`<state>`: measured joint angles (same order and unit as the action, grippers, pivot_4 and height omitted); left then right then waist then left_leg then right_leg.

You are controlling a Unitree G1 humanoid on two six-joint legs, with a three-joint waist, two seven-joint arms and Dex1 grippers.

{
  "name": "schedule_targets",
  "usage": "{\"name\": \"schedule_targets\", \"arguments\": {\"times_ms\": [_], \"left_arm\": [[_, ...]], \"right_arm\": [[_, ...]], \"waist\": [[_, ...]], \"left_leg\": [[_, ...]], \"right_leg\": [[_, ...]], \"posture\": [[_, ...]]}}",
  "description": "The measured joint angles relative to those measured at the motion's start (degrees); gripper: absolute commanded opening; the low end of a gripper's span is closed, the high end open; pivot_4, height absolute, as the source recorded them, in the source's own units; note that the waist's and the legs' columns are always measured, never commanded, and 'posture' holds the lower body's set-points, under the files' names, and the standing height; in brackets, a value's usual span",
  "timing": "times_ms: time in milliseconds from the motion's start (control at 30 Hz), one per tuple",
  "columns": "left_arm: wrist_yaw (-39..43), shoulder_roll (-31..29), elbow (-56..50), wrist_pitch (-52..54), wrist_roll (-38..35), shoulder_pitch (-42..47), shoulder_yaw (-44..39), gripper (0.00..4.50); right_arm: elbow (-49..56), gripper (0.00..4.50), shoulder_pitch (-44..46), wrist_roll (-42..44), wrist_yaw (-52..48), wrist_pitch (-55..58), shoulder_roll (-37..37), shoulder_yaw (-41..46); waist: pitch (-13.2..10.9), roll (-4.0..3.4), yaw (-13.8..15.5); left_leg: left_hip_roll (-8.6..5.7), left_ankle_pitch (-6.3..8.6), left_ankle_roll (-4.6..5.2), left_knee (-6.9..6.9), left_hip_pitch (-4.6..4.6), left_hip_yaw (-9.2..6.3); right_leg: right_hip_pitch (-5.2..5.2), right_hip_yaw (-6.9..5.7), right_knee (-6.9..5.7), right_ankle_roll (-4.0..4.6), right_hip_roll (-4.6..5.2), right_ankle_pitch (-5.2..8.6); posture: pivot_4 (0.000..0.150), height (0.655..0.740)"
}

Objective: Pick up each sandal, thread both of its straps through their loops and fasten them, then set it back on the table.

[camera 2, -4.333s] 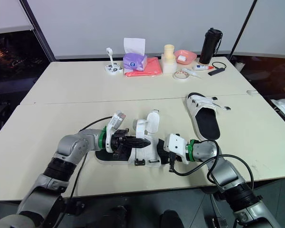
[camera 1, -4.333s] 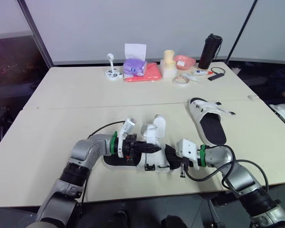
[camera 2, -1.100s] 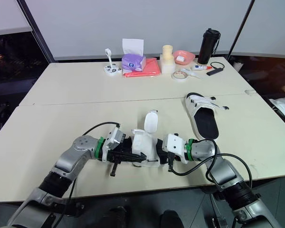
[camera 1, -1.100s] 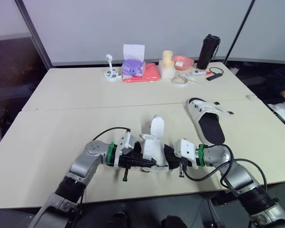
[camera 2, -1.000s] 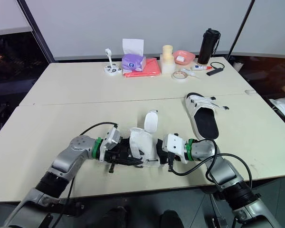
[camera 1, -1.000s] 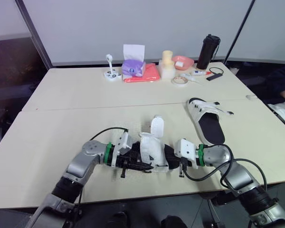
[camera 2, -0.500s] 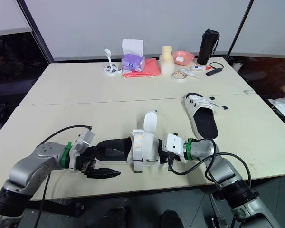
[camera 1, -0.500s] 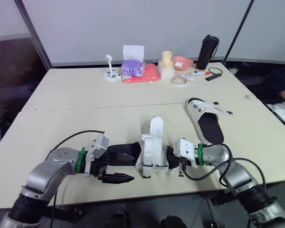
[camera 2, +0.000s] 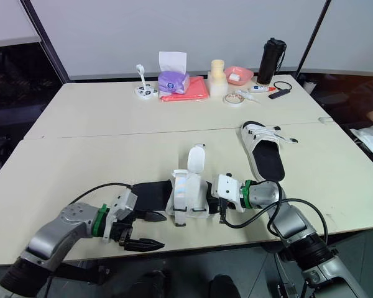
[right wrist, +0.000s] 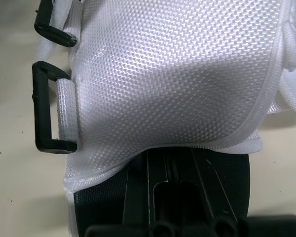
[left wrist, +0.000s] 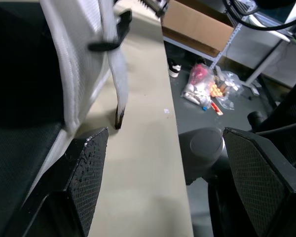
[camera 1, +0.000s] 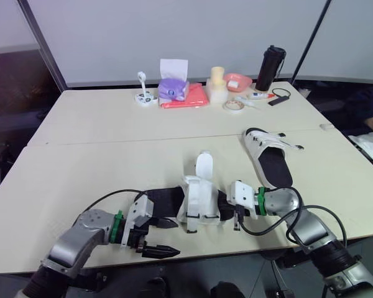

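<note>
The near sandal (camera 1: 199, 200), black sole with a white upper, lies flat by the table's front edge. One white strap (camera 1: 203, 167) stands upright; the other is folded over the upper. My left gripper (camera 1: 160, 237) hovers open just off the sandal's heel end, touching nothing. In its wrist view the pads (left wrist: 84, 168) frame a white strap with a black loop (left wrist: 108, 44). My right gripper (camera 1: 235, 211) is shut, its tips against the sandal's other end, over the black sole (right wrist: 187, 168). A second sandal (camera 1: 270, 158) lies farther right.
Along the back edge stand a purple tissue box (camera 1: 174, 87), a red cloth (camera 1: 189, 96), a cream cup (camera 1: 218, 84), a pink bowl (camera 1: 237, 79), a tape roll (camera 1: 230, 107) and a black bottle (camera 1: 268, 59). The table's front edge (camera 1: 193, 251) runs just below my left gripper.
My left gripper has let go of the sandal's strap, opened and drawn back towards the front edge, then edged closer to it and a little right. The strap now lies over the upper. The right gripper has stayed put.
</note>
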<state>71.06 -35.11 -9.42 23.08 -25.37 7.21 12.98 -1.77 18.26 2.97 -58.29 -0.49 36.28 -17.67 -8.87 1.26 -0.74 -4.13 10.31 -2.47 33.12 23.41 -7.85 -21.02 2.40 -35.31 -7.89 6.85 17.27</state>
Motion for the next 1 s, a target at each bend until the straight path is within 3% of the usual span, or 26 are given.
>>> {"name": "schedule_targets", "arguments": {"times_ms": [500,600,800,1000], "left_arm": [[-0.1,9.4,9.7,-4.9,4.6,5.7,5.7,3.80],[-0.6,11.2,11.1,-5.0,5.4,6.8,6.5,2.94],[-0.8,11.8,11.3,-5.8,5.6,7.2,6.5,0.02],[0.7,8.9,8.1,-3.4,4.6,6.2,6.5,0.02]], "right_arm": [[1.2,0.00,-2.0,0.0,1.0,0.2,1.5,1.3],[1.8,0.00,-2.2,-0.2,1.1,0.4,1.6,1.2],[2.3,0.00,-2.4,-0.3,1.2,0.8,2.0,1.3],[2.9,0.00,-2.4,-0.5,1.4,1.0,1.8,1.0]], "waist": [[0.2,-0.01,1.3],[0.3,0.04,1.4],[0.3,-0.06,1.6],[0.3,-0.07,1.4]], "left_leg": [[-0.02,-0.01,0.01,0.05,0.01,0.05],[-0.02,-0.01,0.01,0.06,0.04,0.05],[-0.02,0.00,0.02,0.00,0.06,0.03],[-0.01,0.00,0.01,-0.02,0.09,0.04]], "right_leg": [[0.10,-0.05,0.06,0.01,0.06,0.00],[0.08,-0.06,0.08,0.01,0.06,-0.01],[0.07,-0.17,0.12,0.00,0.02,-0.01],[0.07,-0.19,0.15,-0.01,0.09,0.02]], "posture": [[0.150,0.7344],[0.150,0.7344],[0.150,0.7344],[0.150,0.7344]]}}
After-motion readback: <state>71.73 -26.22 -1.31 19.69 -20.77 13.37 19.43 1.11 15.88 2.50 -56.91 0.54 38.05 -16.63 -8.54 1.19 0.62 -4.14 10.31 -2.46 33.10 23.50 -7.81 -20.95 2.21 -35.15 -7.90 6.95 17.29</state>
